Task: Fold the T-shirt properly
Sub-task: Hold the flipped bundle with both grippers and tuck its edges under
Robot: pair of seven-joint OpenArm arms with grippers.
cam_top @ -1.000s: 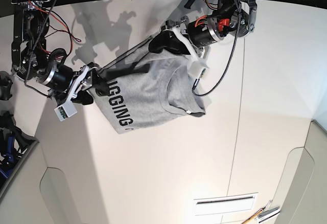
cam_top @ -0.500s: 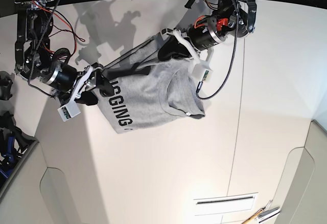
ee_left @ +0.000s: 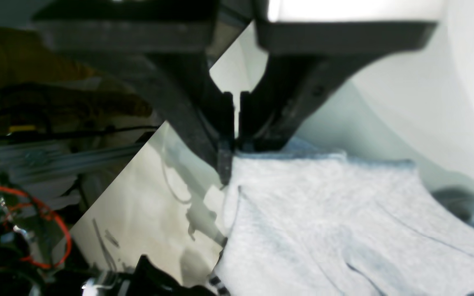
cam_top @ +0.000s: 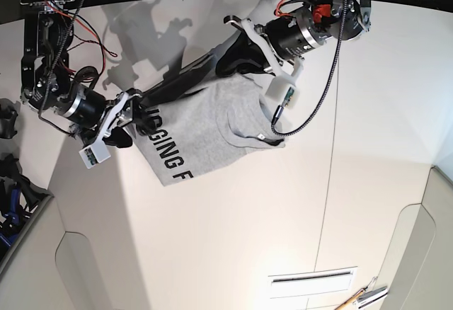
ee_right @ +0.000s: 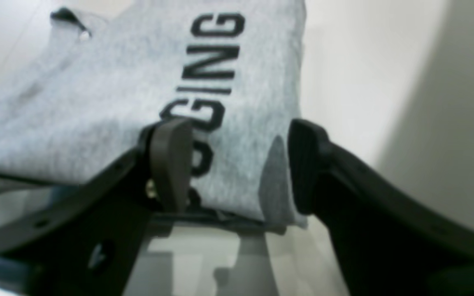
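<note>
Left hand (ee_left: 237, 144) pinching T-shirt (cam_top: 205, 127) edge | right hand (ee_right: 241, 164) spread | shirt partly folded; final fold, flattening likely remain

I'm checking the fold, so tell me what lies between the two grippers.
The T-shirt stretches between the left gripper and the right gripper, as the base view shows.

One T-shirt (cam_top: 202, 129), one worktop (cam_top: 233, 246), two claws: one left claw (ee_left: 233, 150) toward twelve o'clock, one right claw (ee_right: 239, 168) toward nine.
</note>
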